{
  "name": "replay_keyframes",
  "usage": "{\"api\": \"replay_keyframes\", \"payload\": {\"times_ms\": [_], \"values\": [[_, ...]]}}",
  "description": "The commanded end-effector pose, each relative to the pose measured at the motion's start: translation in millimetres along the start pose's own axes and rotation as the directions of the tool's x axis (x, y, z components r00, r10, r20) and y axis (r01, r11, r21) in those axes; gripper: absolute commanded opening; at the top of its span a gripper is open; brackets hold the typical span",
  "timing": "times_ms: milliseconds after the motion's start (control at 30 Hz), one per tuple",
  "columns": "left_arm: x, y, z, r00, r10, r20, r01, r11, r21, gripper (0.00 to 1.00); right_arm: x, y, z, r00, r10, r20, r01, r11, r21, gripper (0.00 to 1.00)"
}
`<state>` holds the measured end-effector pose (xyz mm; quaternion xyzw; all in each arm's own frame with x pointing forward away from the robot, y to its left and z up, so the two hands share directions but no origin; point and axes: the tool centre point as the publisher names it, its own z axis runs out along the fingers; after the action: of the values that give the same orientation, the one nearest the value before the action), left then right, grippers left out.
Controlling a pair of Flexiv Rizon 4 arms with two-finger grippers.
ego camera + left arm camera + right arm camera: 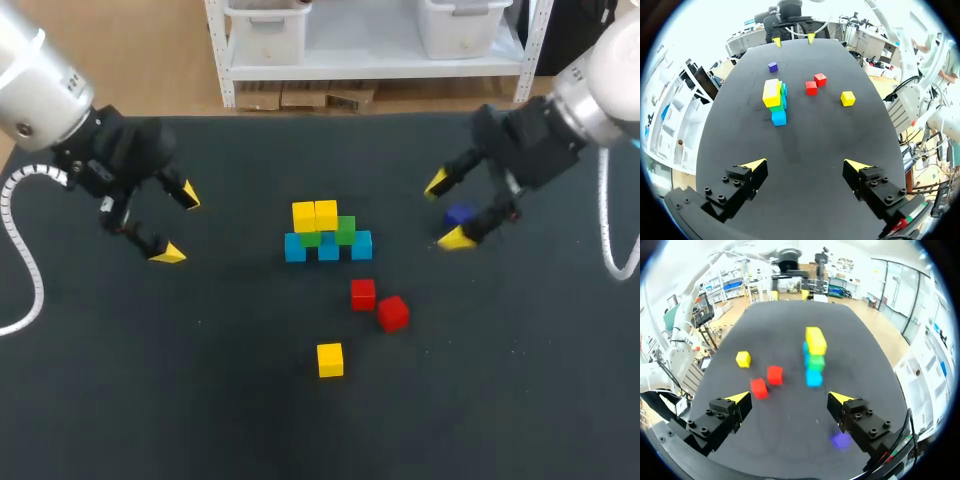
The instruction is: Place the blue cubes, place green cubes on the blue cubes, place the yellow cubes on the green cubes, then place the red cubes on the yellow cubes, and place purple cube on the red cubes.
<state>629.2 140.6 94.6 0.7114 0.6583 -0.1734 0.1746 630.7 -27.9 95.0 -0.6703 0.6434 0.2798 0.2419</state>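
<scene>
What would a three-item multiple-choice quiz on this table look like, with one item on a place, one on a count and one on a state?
1. Where is the purple cube?
A) in a box
B) on the table, by the right gripper
C) on a shelf

2. How many red cubes are there?
A) two
B) four
C) none

3. What state is the left gripper in?
A) shut on a cube
B) shut, empty
C) open, empty

Answers:
1 B: it lies on the table close to that gripper's yellow tips.
2 A: two lie close together on the table.
3 C: its fingers stand wide apart with nothing between them.
</scene>
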Motion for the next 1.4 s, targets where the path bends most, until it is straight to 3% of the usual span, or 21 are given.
{"api": "replay_keyframes", "payload": {"times_ms": [33, 233, 633, 1067, 1400], "values": [[1.4, -0.7, 0, 1.000, 0.003, 0.004, -0.003, 1.000, -0.002, 1.00, -15, 36, 31, 0.999, -0.019, 0.039, 0.017, 0.998, 0.053, 1.00], [1.4, -0.7, 0, 1.000, 0.003, 0.004, -0.003, 1.000, -0.002, 1.00, -26, 70, 65, 0.995, -0.044, 0.093, 0.041, 0.998, 0.037, 1.00], [1.4, -0.7, 0, 1.000, 0.003, 0.004, -0.003, 1.000, -0.002, 1.00, -32, 100, 109, 0.991, -0.035, 0.129, 0.042, 0.998, -0.047, 1.00], [1.4, -0.7, 0, 1.000, 0.003, 0.004, -0.003, 1.000, -0.002, 1.00, -31, 118, 156, 0.990, 0.029, 0.137, -0.014, 0.994, -0.111, 1.00], [1.4, -0.7, 0, 1.000, 0.003, 0.004, -0.003, 1.000, -0.002, 1.00, -31, 122, 162, 0.995, 0.066, 0.079, -0.060, 0.995, -0.074, 1.00]]}}
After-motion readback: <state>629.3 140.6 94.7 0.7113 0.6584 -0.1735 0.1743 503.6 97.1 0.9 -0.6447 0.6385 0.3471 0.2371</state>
